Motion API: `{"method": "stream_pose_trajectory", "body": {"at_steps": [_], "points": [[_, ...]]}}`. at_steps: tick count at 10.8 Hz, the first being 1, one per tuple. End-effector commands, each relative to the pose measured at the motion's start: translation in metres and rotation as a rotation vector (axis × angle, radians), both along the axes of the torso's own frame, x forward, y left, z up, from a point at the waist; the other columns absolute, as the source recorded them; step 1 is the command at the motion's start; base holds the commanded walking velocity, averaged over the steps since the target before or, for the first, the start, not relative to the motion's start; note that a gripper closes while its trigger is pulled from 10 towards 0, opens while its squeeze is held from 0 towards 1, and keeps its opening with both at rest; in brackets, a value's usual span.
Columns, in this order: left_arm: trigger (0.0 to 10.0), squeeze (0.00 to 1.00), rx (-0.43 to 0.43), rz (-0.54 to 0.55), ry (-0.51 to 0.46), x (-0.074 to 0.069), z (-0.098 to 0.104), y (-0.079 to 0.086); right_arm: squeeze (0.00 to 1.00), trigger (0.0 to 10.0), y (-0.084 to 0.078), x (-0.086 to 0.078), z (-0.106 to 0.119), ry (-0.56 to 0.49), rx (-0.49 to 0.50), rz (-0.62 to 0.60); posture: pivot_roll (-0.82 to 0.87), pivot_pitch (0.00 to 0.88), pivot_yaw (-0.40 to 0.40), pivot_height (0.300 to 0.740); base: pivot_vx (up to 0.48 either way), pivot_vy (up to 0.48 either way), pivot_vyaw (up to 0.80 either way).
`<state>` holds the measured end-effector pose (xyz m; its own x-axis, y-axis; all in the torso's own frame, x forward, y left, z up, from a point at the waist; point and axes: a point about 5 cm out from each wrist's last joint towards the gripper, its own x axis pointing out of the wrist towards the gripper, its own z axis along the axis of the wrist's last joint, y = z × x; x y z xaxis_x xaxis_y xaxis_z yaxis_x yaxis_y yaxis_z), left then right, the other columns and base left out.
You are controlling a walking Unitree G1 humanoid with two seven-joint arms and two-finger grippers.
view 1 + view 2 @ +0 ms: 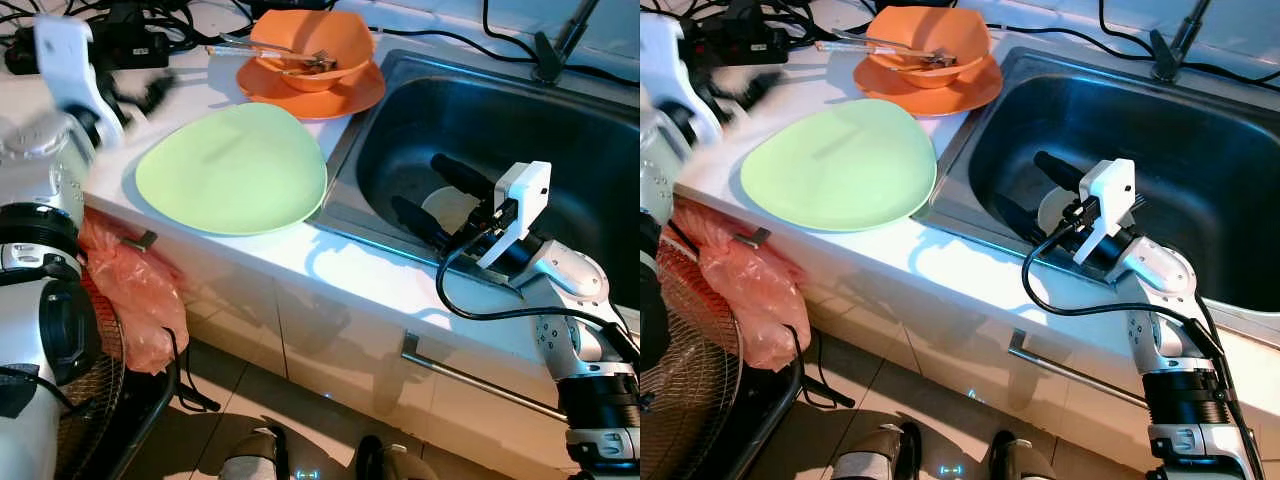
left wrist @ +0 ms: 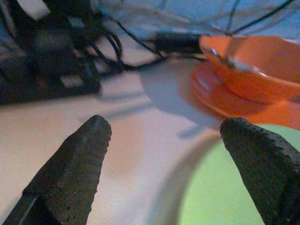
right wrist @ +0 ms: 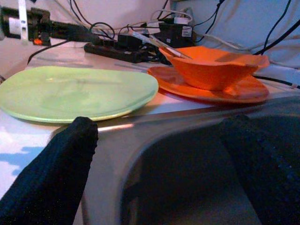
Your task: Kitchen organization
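Green plate (image 1: 232,168) flat on the white worktop (image 1: 390,280), just beside the sink (image 1: 560,130): likely rigid, light, slick-glazed and chippable, so best pinched at the rim overhanging toward the sink. Count: one green plate, one orange plate (image 1: 345,95), one orange bowl (image 1: 312,45) stacked on it with utensils inside. Right gripper (image 1: 435,200) spread wide and empty above the sink; left gripper (image 2: 164,154) likewise spread and empty over the worktop near the green plate.

I'm looking at a home kitchen: a steel sink (image 1: 560,130) set in the white table (image 1: 380,275), plates (image 1: 232,168) just beside it.
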<state>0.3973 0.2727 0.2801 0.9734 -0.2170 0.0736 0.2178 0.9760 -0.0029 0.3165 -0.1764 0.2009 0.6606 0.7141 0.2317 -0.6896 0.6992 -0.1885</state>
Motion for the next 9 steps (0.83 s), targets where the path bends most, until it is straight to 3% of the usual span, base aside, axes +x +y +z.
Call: {"method": "stream_pose_trajectory", "body": {"at_steps": [1, 2, 7, 9], "points": [[10.0, 0.0, -0.046, -0.034, 0.019, 0.0, 0.002, 0.001, 0.0, 10.0, 0.002, -0.001, 0.002, -0.014, -0.013, 0.018, 0.15, 0.16, -0.01, 0.74, 0.0, 0.0, 0.0], [10.0, 0.0, -0.082, -0.05, 0.038, -0.001, -0.001, 0.001, 0.0, 10.0, 0.002, -0.001, 0.003, -0.015, -0.013, 0.02, 0.15, 0.159, -0.013, 0.74, 0.0, 0.0, 0.0], [10.0, 0.0, -0.103, -0.062, 0.103, -0.006, -0.011, 0.011, 0.0, 10.0, 0.001, -0.002, 0.002, -0.011, -0.017, 0.023, 0.15, 0.176, -0.019, 0.74, 0.0, 0.0, 0.0], [10.0, 0.0, -0.137, -0.088, 0.127, -0.006, -0.02, 0.006, 0.0, 10.0, 0.001, -0.002, 0.003, -0.011, -0.021, 0.025, 0.14, 0.185, -0.023, 0.74, 0.0, 0.0, 0.0]]}}
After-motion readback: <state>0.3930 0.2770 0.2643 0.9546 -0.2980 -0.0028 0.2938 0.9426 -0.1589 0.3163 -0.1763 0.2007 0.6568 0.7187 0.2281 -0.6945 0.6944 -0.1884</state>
